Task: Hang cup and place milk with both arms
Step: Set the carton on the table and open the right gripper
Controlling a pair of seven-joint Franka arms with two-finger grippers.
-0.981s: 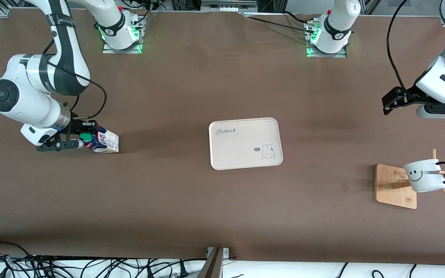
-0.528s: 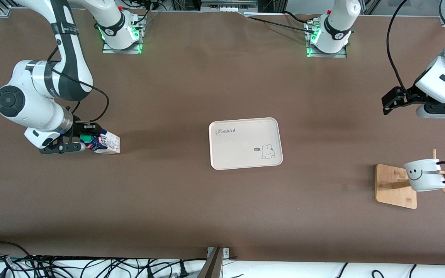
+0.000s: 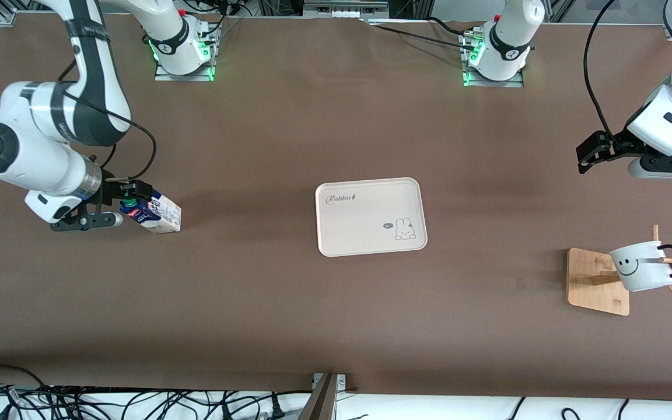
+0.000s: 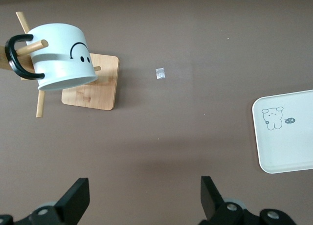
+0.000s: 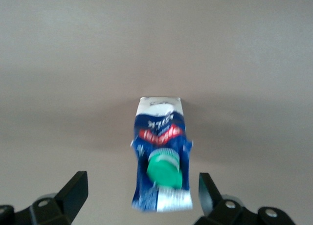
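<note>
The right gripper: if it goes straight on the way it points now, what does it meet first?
Most likely the milk. The right gripper is open and the carton's green-capped top lies below its fingers, clear of them.

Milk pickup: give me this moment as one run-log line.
cup: hung on rack | milk: on table, not on tray | right gripper: open, above milk | left gripper: open, waiting

Milk: blue-white, green cap. Cup: white, black smiley. Tray: cream, rabbit drawing.
</note>
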